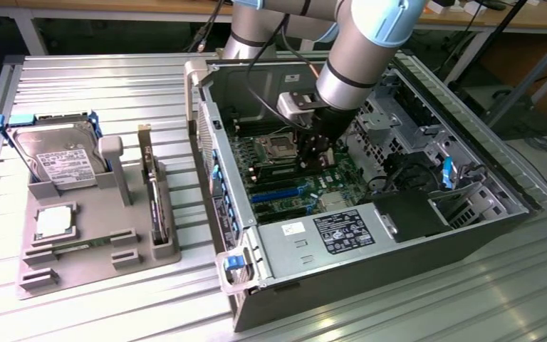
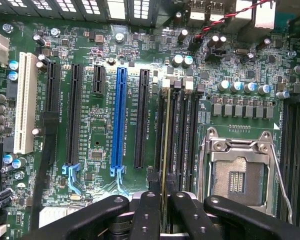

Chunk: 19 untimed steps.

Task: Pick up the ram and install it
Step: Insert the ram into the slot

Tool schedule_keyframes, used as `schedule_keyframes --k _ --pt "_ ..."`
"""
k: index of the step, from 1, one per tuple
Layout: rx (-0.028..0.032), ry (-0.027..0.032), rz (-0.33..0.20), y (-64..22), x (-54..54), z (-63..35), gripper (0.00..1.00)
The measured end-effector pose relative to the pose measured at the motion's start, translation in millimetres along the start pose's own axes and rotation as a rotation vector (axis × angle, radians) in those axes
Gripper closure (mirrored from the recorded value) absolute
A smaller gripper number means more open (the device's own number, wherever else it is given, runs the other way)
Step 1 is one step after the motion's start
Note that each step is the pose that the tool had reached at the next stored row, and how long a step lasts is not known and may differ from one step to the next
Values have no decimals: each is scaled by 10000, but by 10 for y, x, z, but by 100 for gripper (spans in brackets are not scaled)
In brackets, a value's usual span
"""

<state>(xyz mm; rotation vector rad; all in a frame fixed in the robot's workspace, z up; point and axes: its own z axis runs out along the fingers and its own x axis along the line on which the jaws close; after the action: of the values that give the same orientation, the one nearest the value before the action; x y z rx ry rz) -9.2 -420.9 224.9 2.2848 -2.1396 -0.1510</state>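
One claw [image 2: 165, 212], closed narrow on the ram [image 2: 166, 145] — a thin green stick, likely light, stiff and fragile, best pinched on its flat faces. It stands edge-on along a slot beside the processor socket [image 2: 237, 175] inside the open computer case [image 1: 350, 299]. A grey tray [image 1: 97, 214] on the table [image 1: 93, 78] holds a hard drive [image 1: 60, 160] and a silver chip [image 1: 55, 222]

I'm seeing the ram [image 2: 166, 150] edge-on, a thin greenish stick standing upright along a black memory slot [image 2: 182, 135] beside the CPU socket [image 2: 238, 177].
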Motion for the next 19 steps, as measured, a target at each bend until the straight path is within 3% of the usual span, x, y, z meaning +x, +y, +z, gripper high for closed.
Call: schedule_keyframes --k 10,13,17,19 --pt "-3 3 -73 -2 1 23 86" --pt "-6 7 -73 -1 1 18 78" --pt "-6 59 -49 20 -21 -283 80" --pt "-7 137 -43 28 -34 -448 90"
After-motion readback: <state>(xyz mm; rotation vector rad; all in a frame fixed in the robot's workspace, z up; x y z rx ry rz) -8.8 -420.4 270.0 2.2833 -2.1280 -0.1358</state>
